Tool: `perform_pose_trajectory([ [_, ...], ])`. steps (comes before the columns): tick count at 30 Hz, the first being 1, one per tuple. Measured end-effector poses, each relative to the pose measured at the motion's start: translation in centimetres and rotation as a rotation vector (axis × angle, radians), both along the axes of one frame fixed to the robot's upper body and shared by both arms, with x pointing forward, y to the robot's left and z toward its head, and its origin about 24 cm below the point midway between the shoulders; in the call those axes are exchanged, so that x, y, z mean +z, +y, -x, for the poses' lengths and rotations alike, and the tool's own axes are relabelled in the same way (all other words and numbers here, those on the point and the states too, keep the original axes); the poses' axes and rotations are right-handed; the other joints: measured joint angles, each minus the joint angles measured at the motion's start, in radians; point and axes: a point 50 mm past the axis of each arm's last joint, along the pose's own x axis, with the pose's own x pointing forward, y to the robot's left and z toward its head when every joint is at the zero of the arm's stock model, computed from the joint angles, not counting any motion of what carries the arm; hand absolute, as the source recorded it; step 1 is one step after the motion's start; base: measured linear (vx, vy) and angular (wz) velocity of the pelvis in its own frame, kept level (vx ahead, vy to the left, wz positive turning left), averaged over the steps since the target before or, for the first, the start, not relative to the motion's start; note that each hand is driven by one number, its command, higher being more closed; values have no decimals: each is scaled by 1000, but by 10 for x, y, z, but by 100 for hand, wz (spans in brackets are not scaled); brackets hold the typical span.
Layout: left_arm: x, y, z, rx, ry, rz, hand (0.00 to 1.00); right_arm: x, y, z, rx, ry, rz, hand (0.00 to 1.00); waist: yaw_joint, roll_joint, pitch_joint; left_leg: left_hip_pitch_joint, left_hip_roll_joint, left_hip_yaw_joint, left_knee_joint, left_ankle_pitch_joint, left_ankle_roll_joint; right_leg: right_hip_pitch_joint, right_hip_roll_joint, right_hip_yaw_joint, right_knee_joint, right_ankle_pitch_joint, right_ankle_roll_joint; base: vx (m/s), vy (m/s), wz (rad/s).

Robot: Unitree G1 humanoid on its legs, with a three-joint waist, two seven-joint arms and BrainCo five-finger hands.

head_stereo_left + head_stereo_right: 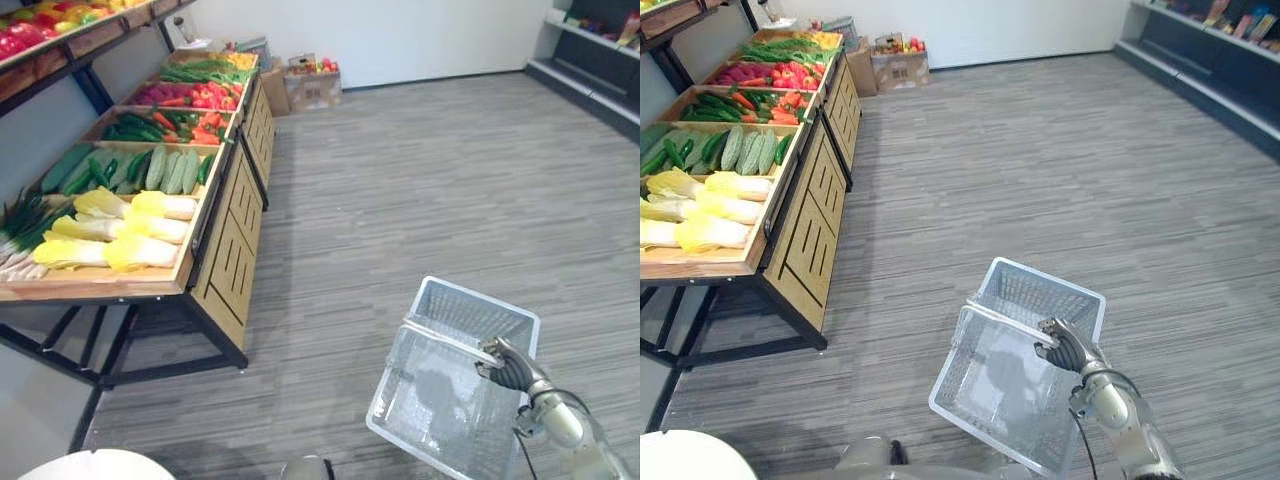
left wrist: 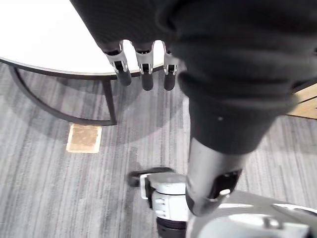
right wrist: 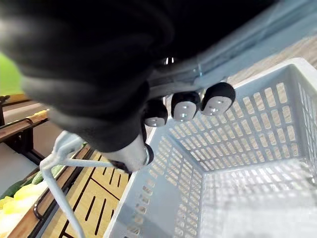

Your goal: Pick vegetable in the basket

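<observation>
Hanging pale-grey latticed basket (image 1: pixel 455 305)

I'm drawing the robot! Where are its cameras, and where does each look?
Left eye view: on the head, looking down at the vegetable stand, the floor and the basket; the right hand grips the basket handle.
Right eye view: beside it, same scene, same hand.
Left wrist view: on the left wrist, looking down past the left hand's straight fingers at a white table.
Right wrist view: on the right wrist, looking past curled fingers into the basket.
Shared: both eyes and the right wrist see the basket.
</observation>
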Motion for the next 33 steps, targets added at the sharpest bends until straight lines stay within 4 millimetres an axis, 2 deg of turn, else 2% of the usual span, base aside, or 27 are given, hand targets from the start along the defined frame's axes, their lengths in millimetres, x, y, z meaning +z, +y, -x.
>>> perform_pose_trajectory([
  [1, 0, -1, 2, -8, 7, 2, 0, -1, -1, -1, -4, 2, 1, 100, 7, 7, 0, -2, -1, -16, -69, 24, -15, 2, 7, 4, 0, -6, 1, 215, 144, -25],
  [2, 0, -3, 7, -6, 19, 9, 0, 0, -3, -2, -4, 5, 14, 100, 16, 32, 5, -23, 16, -53, -137, 70, -41, 21, 27, 12, 2, -26, 15, 269, 198, -31],
  [3, 0, -2, 13, -3, 33, 8, 0, -3, -4, -2, -6, 17, 13, 100, 21, 31, 4, -22, 18, -58, -107, 116, -47, 35, 26, 26, 5, -41, 23, 299, 218, -29],
  [5, 1, 0, 19, -7, 50, 4, 0, -5, -2, -1, 5, 21, 11, 100, 20, 23, 1, -20, 1, -36, -34, 141, -29, 56, -5, 44, 6, -70, 53, 342, 236, -27],
  [6, 1, 1, 16, -13, 42, 3, 0, -6, 0, -1, 14, 23, 9, 100, 16, 0, 6, -29, -22, -16, 24, 92, 17, 67, -35, 57, 6, -87, 58, 345, 226, -29],
  [8, 1, 3, 7, -22, 22, 4, 0, -7, 1, 1, 21, 28, 5, 100, 5, -13, -3, -35, -53, 14, 82, 22, 38, 72, -70, 82, 35, -85, 60, 348, 204, -19],
  [10, 1, 7, -7, -38, -9, 4, 0, -10, 0, 4, 8, 38, 5, 100, 0, -38, -2, -8, -93, 27, 79, -2, 57, 43, -107, 107, 133, -65, 61, 387, 203, 2],
  [12, 2, 13, -18, -56, -31, -9, 0, -11, -2, 7, -19, 37, 0, 100, -4, -55, -27, 18, -122, 43, 72, -37, 76, -11, -138, 110, 275, -29, 65, 354, 177, 8],
  [13, 4, 19, -24, -83, -43, -30, 0, -15, 0, 11, -28, 47, -13, 100, -5, -74, -44, 47, -142, 47, 53, -54, 85, -58, -162, 115, 379, 17, 101, 433, 181, 4],
  [14, 6, 24, -29, -111, -57, -48, 0, -15, 5, 11, -26, 42, -27, 100, -8, -90, -54, 86, -160, 48, 16, -65, 98, -100, -183, 119, 471, 90, 122, 441, 163, -1],
  [15, 9, 26, -35, -132, -76, -59, 0, -15, 9, 11, -17, 34, -38, 100, -10, -96, -60, 139, -174, 45, -37, -68, 105, -136, -196, 118, 550, 192, 122, 361, 128, -2],
  [16, 10, 27, -40, -145, -88, -62, 0, -14, 11, 12, -14, 29, -42, 100, -11, -99, -63, 165, -177, 42, -62, -68, 111, -157, -200, 118, 589, 239, 112, 376, 109, -4],
  [17, 12, 29, -49, -154, -115, -72, 0, -14, 14, 12, -7, 22, -51, 100, -14, -99, -65, 198, -180, 34, -90, -69, 129, -198, -202, 107, 673, 242, 94, 303, 66, -2],
  [18, 12, 29, -50, -157, -119, -74, 0, -14, 15, 11, -7, 19, -55, 100, -17, -102, -66, 215, -180, 27, -98, -70, 128, -218, -202, 91, 717, 215, 63, 383, 57, 6],
  [20, 14, 27, -67, -162, -161, -89, 0, -10, 16, 6, -3, -2, -56, 100, -25, -94, -63, 286, -170, 15, -126, -75, 134, -268, -184, 8, 786, 115, 34, 433, 22, 4],
  [21, 16, 26, -78, -146, -195, -88, 0, -8, 17, 2, -1, -13, -56, 100, -26, -77, -55, 330, -146, 13, -146, -77, 132, -294, -152, -51, 755, 67, 21, 398, -8, -9],
  [22, 17, 25, -84, -150, -213, -94, 0, -7, 17, 0, -3, -18, -55, 100, -27, -66, -49, 348, -131, 11, -151, -77, 132, -302, -131, -81, 718, 49, 18, 450, -68, -4],
  [23, 21, 25, -98, -154, -260, -100, 0, -5, 16, -4, -3, -33, -52, 100, -34, -42, -34, 379, -92, -11, -149, -77, 132, -324, -77, -139, 564, 35, 8, 365, -84, 11],
  [25, 24, 25, -108, -141, -296, -96, 0, -2, 15, -5, -3, -54, -53, 100, -50, -32, -27, 393, -68, -35, -143, -77, 132, -345, -35, -145, 358, 49, 29, 333, -107, 34],
  [26, 25, 25, -112, -144, -311, -95, 0, -1, 13, -3, -13, -71, -55, 100, -57, -37, -28, 398, -64, -62, -138, -78, 131, -354, -21, -107, 169, 87, 65, 489, -238, 68],
  [27, 26, 24, -113, -146, -321, -93, 0, -2, 8, 3, -29, -70, -54, 100, -65, -48, -25, 407, -66, -88, -121, -92, 108, -348, -18, -43, -35, 165, 84, 415, -215, 74],
  [28, 25, 25, -111, -144, -317, -92, 0, -2, 6, 4, -37, -67, -53, 100, -70, -57, -23, 415, -68, -107, -113, -107, 83, -335, -21, -9, -122, 200, 97, 449, -264, 83],
  [29, 22, 26, -104, -137, -292, -87, 0, -4, 4, 7, -44, -58, -52, 100, -78, -88, -20, 433, -78, -139, -90, -151, 35, -317, -43, 42, -211, 210, 115, 507, -346, 84],
  [30, 18, 26, -95, -119, -255, -69, 0, -5, -1, 9, -71, -44, -50, 100, -73, -89, -12, 457, -76, -175, -65, -221, 9, -303, -54, 64, -198, 297, 145, 599, -415, 84],
  [31, 15, 22, -92, -121, -238, -52, 0, -5, -5, 8, -101, -42, -49, 100, -74, -72, -3, 460, -51, -186, -42, -245, -9, -304, -40, 57, -154, 323, 134, 603, -435, 83],
  [32, 11, 17, -85, -114, -211, -22, 0, -4, -13, 8, -139, -33, -40, 100, -70, -53, 13, 460, -21, -211, -10, -253, -8, -307, -21, 51, -84, 325, 130, 460, -330, 76],
  [33, 7, 13, -74, -111, -173, -11, 0, -4, -20, 9, -157, -18, -22, 100, -61, -25, 12, 462, 5, -229, 15, -243, -4, -308, -7, 33, -23, 296, 92, 446, -312, 64],
])
